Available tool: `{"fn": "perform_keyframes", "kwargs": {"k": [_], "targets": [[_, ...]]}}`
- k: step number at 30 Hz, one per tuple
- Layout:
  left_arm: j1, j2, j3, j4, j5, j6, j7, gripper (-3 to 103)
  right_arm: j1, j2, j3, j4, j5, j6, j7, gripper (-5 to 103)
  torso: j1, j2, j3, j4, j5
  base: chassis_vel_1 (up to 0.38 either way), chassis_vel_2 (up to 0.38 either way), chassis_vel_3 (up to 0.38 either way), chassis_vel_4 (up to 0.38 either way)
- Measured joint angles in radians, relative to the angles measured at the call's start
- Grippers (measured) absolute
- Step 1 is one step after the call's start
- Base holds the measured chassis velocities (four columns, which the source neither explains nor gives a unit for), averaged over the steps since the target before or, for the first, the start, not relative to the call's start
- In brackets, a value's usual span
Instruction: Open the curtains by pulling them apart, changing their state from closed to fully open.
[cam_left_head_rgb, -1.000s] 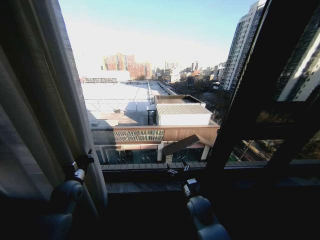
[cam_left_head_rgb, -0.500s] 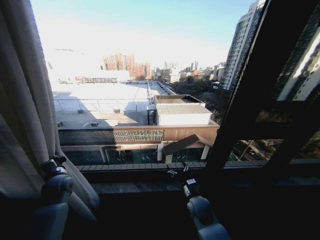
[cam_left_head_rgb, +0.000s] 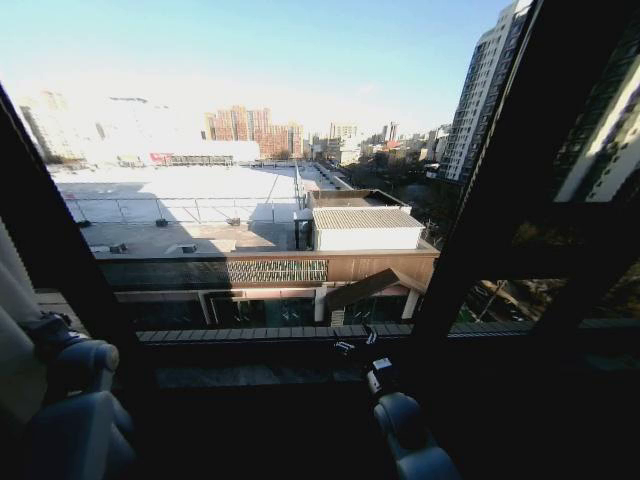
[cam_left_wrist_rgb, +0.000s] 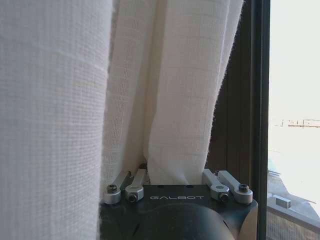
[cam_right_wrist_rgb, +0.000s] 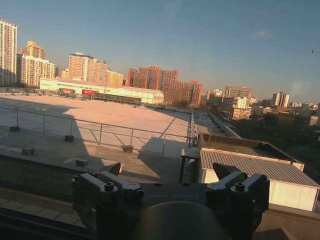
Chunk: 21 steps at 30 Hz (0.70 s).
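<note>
Off-white sheer fabric fills the space between the fingers of the left gripper (cam_left_wrist_rgb: 176, 180), which is opening to release a gathered fold of the curtains (cam_left_wrist_rgb: 170, 90); in the left wrist view the weave hangs in long vertical pleats directly above the black gripper body, with the metal finger links (cam_left_wrist_rgb: 131, 186) flanking the fold on either side. A dark window frame bar (cam_left_wrist_rgb: 252, 100) stands just beside the fabric's free edge, and bright daylight lies beyond it. In the head view the left gripper (cam_left_head_rgb: 48, 330) sits at the far left edge, low down, and the curtains (cam_left_head_rgb: 14, 300) appear as a narrow pale strip pressed against that edge, outside a slanting dark frame bar (cam_left_head_rgb: 55, 230). The right gripper (cam_left_head_rgb: 355, 342) is held low near the middle of the window, just above the sill (cam_left_head_rgb: 250, 372), touching no fabric; in the right wrist view its fingers (cam_right_wrist_rgb: 107, 187) stand well apart with nothing between them. Through the uncovered glass appear a flat pale rooftop (cam_left_head_rgb: 200, 195), a small white-roofed structure (cam_left_head_rgb: 368, 228), distant brick-coloured towers (cam_left_head_rgb: 250, 128) and a tall apartment block (cam_left_head_rgb: 485, 90) at right.
</note>
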<state>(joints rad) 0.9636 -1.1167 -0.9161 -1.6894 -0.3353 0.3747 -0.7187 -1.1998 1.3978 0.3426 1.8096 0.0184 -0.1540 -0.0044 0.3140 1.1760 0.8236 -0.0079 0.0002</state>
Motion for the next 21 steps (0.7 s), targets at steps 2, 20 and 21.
{"fn": "perform_keyframes", "kwargs": {"k": [2,20,21], "targets": [[0.053,-0.001,0.006,-0.044,-0.001,0.015,0.088,44,0.001,0.005,-0.004,-0.004,0.000,0.000,0.000,100,0.000,0.000,0.000,0.0003,-0.0001,0.000,0.000,0.000,0.000],[0.358,-0.027,0.043,-0.324,-0.008,-0.015,0.782,100,0.020,0.016,-0.019,-0.014,0.004,-0.001,0.003,100,0.000,0.000,0.000,0.0002,0.0002,0.000,0.000,0.000,0.000],[0.366,-0.034,0.045,-0.333,-0.005,-0.020,0.773,100,0.020,0.014,-0.017,-0.014,0.006,-0.001,0.004,100,0.000,0.000,0.000,0.0002,0.0002,0.000,0.000,0.000,0.000]]}}
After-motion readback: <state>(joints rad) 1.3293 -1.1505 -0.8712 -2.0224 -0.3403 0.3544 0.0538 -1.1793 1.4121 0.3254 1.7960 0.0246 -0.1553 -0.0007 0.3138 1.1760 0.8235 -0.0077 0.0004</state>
